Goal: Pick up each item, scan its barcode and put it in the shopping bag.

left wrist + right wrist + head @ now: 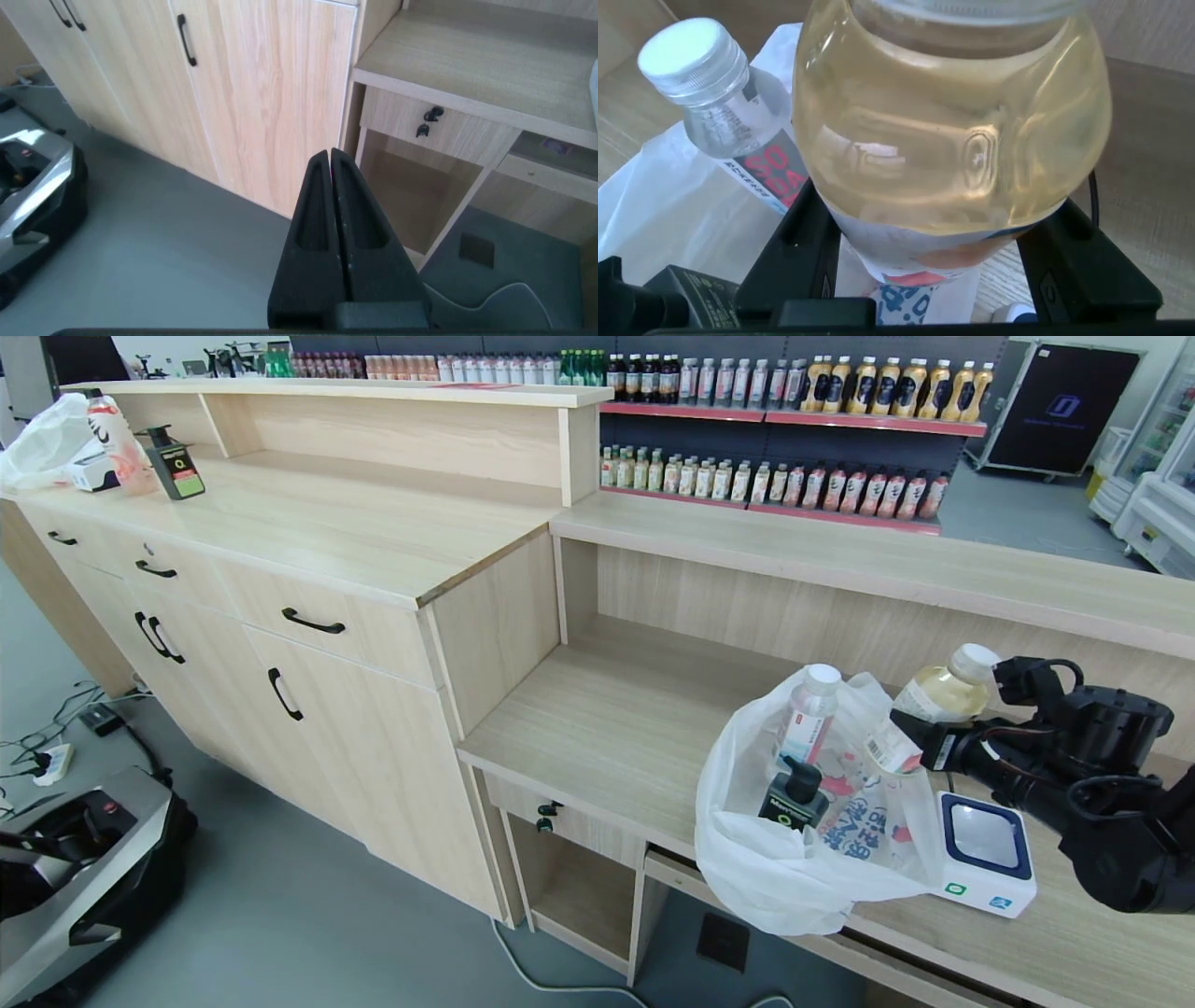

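Above shopping bag: right gripper pinching drink bottle | left gripper pressed together

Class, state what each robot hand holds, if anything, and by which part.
The right hand grips the clear plastic bottle of pale yellow drink around its labelled lower body; the left hand, shut, holds nothing.

- A shop: drink-stocked shelves ran along the top of the frame.
- A wooden checkout counter filled the centre, a scanner at lower right.
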